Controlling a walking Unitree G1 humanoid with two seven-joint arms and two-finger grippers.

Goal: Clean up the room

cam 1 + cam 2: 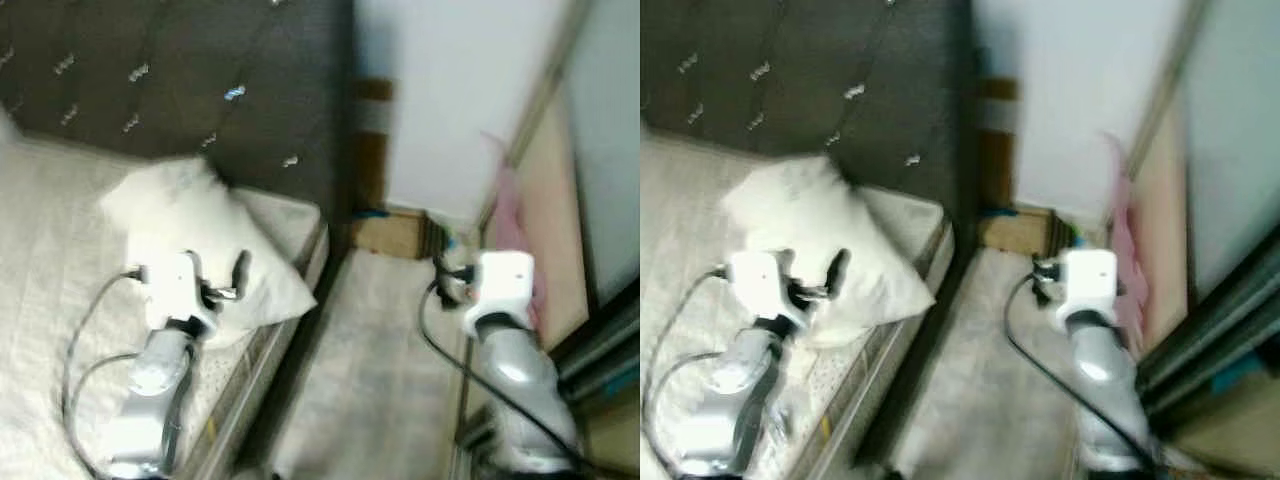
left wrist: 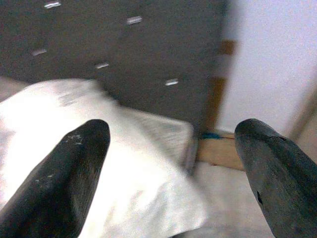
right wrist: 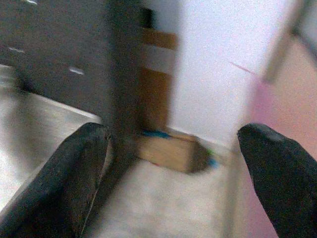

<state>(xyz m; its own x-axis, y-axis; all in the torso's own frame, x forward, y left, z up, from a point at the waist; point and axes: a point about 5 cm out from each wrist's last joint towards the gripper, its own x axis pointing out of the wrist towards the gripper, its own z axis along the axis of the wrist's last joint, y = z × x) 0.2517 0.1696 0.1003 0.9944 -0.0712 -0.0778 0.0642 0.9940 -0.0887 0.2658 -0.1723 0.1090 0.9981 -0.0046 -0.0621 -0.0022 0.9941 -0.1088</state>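
Both silver arms reach forward, left arm on the left, right arm on the right and a little farther out. The left gripper (image 1: 222, 275) points ahead with its jaws spread wide. The right gripper (image 3: 173, 168) likewise has its jaws wide apart, nothing between them.

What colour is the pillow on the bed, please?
White; the pillow shows best in the left eye view.

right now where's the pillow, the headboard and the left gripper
pillow (image 1: 190, 215): left eye view, on the middle of its white cover, on the bed.
headboard (image 1: 200, 70): left eye view, on its dark tufted panel.
left gripper (image 2: 173, 163): left wrist view, midway between its two spread black fingertips.
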